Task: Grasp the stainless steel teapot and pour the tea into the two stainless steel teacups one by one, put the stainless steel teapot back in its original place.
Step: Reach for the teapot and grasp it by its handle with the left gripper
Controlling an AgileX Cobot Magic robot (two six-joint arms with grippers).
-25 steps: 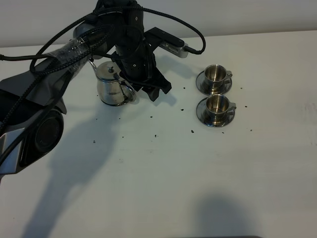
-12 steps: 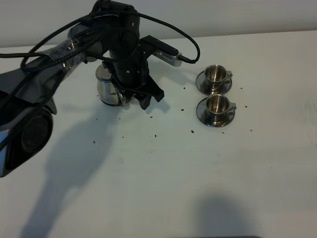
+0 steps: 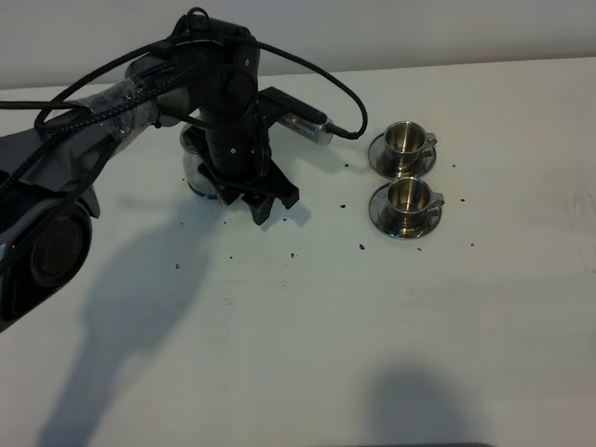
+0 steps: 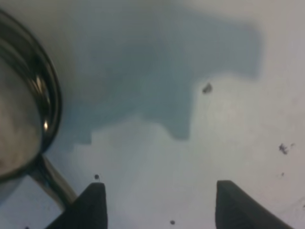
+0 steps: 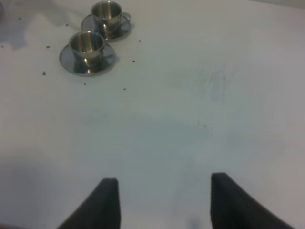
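The stainless steel teapot (image 3: 194, 173) stands on the table (image 3: 317, 335) toward the left rear. In the high view the left arm hides most of it, and only a sliver of its shiny body shows.

The left end effector (image 3: 270, 201) hangs low just beside the pot, on the side facing the cups. Its fingers are spread wide with nothing between them. In the left wrist view the pot's loop handle (image 4: 51, 180) runs just beside one finger (image 4: 93, 205), outside the gap rather than in it. The wide spread looks meant for that handle. I judge the grasp not yet made: the end effector would need to shift sideways toward the pot before closing.

Farther out, dark specks (image 3: 361, 247) dot the table between pot and cups. The two stainless steel teacups (image 3: 404, 140) sit on their saucers to the right, one just behind the other and well apart from the pot, with their handles turned away from it. No dark liquid shows in them, so the pouring is all ahead.

The right end effector (image 5: 161, 202) is likewise wide and empty. It hangs over bare table away from the cups, seemingly to leave the pouring path free.
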